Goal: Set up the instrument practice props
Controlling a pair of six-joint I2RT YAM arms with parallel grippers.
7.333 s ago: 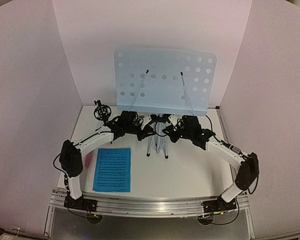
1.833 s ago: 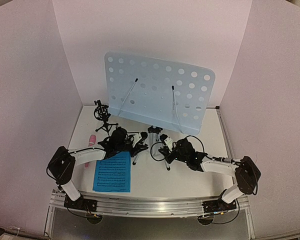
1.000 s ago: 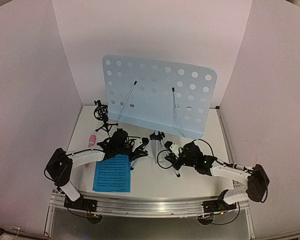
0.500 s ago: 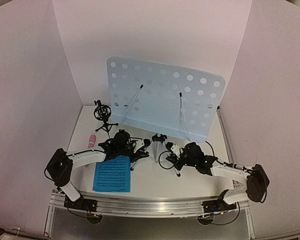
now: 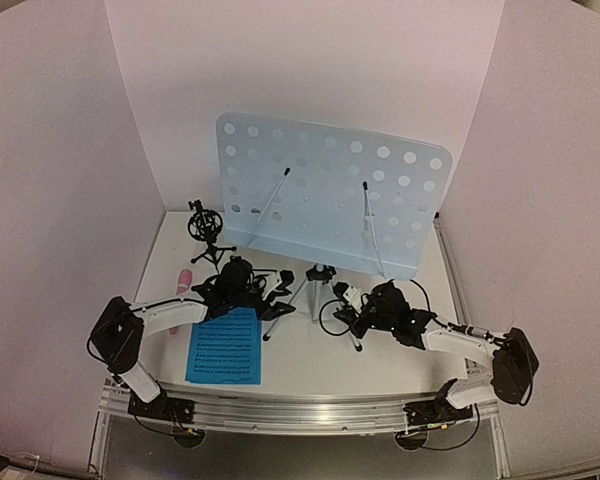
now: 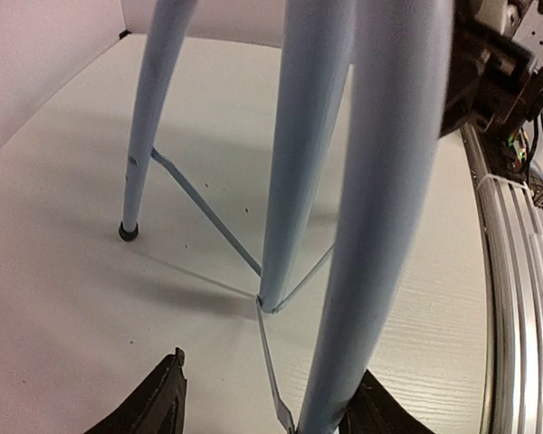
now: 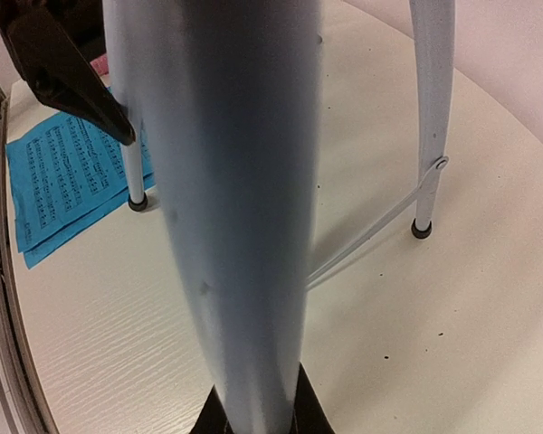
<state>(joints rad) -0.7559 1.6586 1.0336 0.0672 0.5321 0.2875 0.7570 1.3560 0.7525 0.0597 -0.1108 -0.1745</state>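
Observation:
The pale-blue perforated music stand stands on its silver tripod at mid table. My right gripper is shut on the tripod's right leg, with the black fingers on either side of it. My left gripper is open around the left leg, which rests against the right finger. Two blue sheet-music pages lie flat at the front left and also show in the right wrist view. The pink microphone lies under my left arm. The black tripod mic holder stands at the back left.
White walls close the table on three sides. The metal rail runs along the near edge. The other tripod feet rest on the white tabletop. Two overlapping blue pages show.
Since the earliest frame both arms have drawn the stand from the back wall toward the near side. Over the last second its plate has shifted right.

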